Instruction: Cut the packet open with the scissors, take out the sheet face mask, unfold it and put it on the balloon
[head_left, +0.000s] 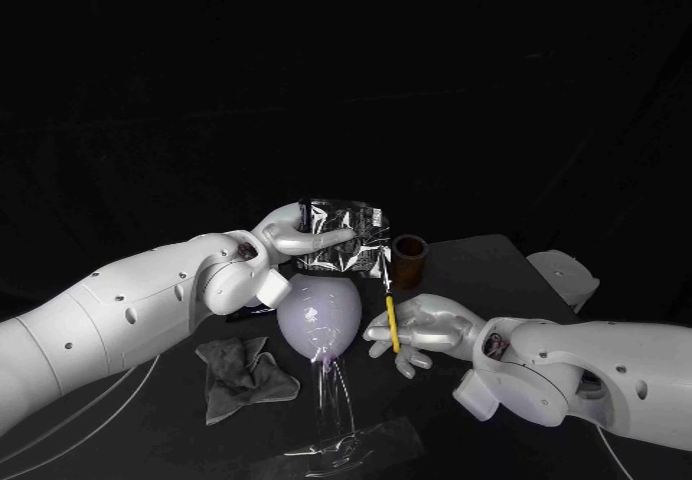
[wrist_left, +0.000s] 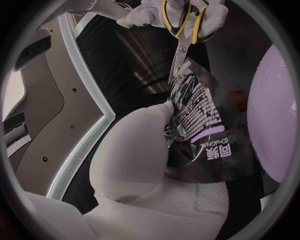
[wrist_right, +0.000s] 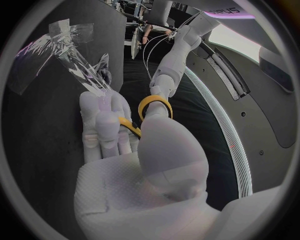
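1. Above the black table (head_left: 476, 260), the left hand (head_left: 296, 235) pinched a shiny black foil packet (head_left: 346, 235).
2. The right hand (head_left: 426, 325) gripped yellow-handled scissors (head_left: 392, 325) beside it.
3. Below stood a pale lilac balloon (head_left: 320, 310), beside crumpled grey cloth (head_left: 242, 375).

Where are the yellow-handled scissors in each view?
Head view: yellow-handled metal scissors right of centre, blades reaching the black foil packet.
Left wrist view: scissors near the rim, blades at the packet.
Right wrist view: scissors mid-picture, handles in the fingers.
Shared landmark: the silver right hand holding them.
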